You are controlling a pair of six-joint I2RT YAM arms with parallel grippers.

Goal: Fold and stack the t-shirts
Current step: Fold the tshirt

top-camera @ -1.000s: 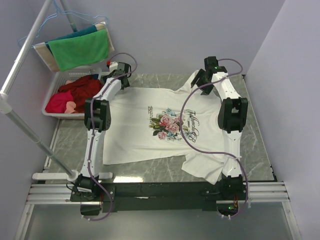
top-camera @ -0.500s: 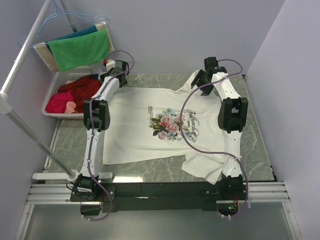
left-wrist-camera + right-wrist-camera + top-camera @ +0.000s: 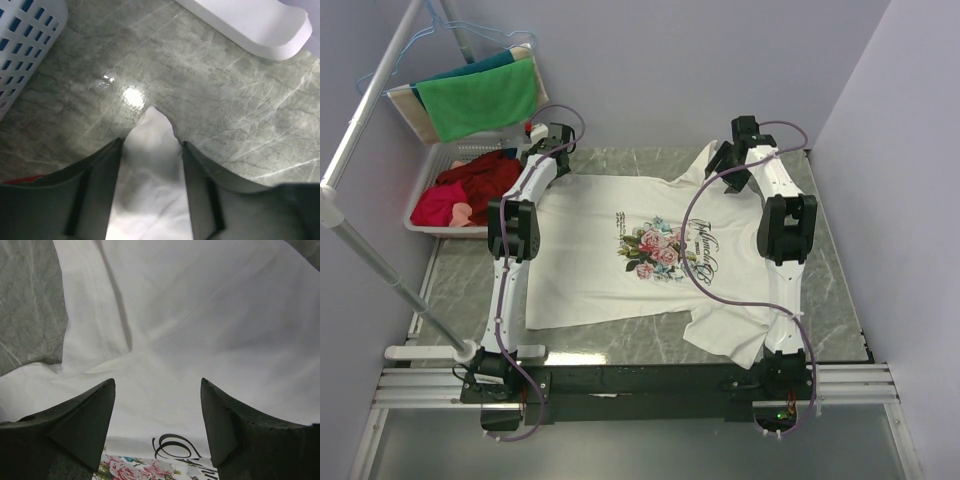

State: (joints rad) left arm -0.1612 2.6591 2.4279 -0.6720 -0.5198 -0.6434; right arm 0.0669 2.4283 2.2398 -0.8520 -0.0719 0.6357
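One white t-shirt (image 3: 610, 260) with a rose print and dark script lies spread flat on the marble table (image 3: 460, 280). My left gripper (image 3: 561, 160) is down at its far left corner. In the left wrist view that corner (image 3: 150, 165) lies between the fingers of the left gripper (image 3: 151, 142), which are still closing; its tip pokes out past them. My right gripper (image 3: 725, 162) hovers over the far right sleeve. In the right wrist view the right gripper (image 3: 157, 382) stands open above smooth cloth (image 3: 175, 315), with the print (image 3: 135, 467) just below.
A white slatted basket (image 3: 432, 205) of red clothes sits left of the table, close to the left gripper; its wall (image 3: 20, 35) shows in the left wrist view. A green cloth (image 3: 480, 95) hangs on the rack above. A white pole (image 3: 370, 255) slants across the left.
The left gripper's jaws have narrowed onto the shirt corner, and its wrist has shifted slightly to the left. The right arm has barely moved.
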